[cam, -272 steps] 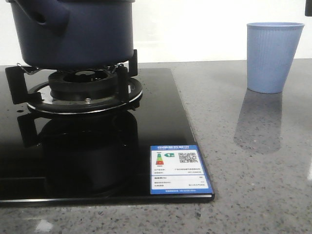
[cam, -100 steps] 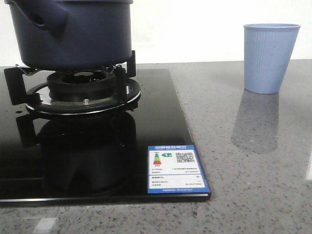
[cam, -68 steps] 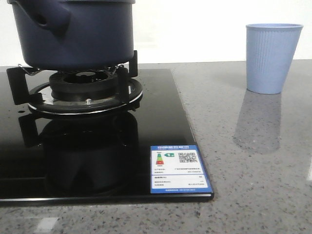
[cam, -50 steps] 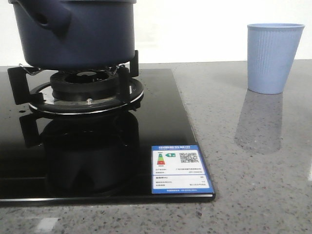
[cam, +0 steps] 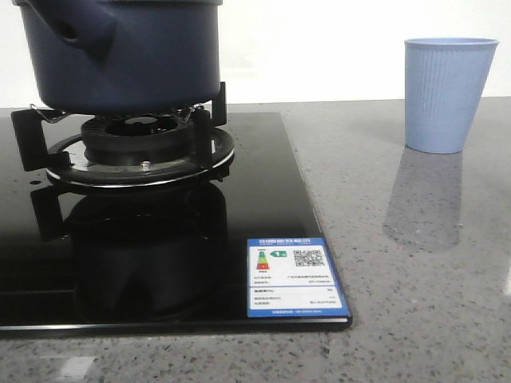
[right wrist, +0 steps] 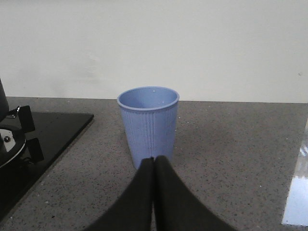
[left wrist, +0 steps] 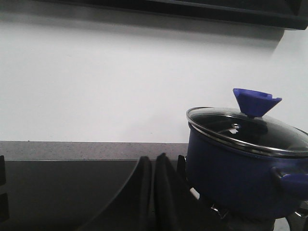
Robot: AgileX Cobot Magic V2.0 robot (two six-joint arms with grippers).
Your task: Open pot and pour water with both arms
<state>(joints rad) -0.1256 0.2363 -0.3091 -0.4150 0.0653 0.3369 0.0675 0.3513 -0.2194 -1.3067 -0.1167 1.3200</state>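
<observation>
The dark navy pot (cam: 124, 56) stands on the gas burner (cam: 140, 148) at the front view's upper left; its top is cut off there. In the left wrist view the pot (left wrist: 240, 178) carries a glass lid (left wrist: 250, 132) with a blue knob (left wrist: 256, 102). My left gripper (left wrist: 153, 160) is shut and empty, low over the black hob, short of the pot. A light blue ribbed cup (cam: 447, 94) stands on the grey counter to the right. My right gripper (right wrist: 154, 160) is shut and empty, well short of the cup (right wrist: 148, 125). Neither gripper shows in the front view.
The black glass hob (cam: 160, 263) carries a blue and white energy label (cam: 292, 275) at its near right corner. Black pan supports (cam: 28, 136) stick out round the burner. A white wall runs behind the grey speckled counter (cam: 415, 279).
Only the front view's framing wobbles by a few pixels. The pot, hob and cup stand as before.
</observation>
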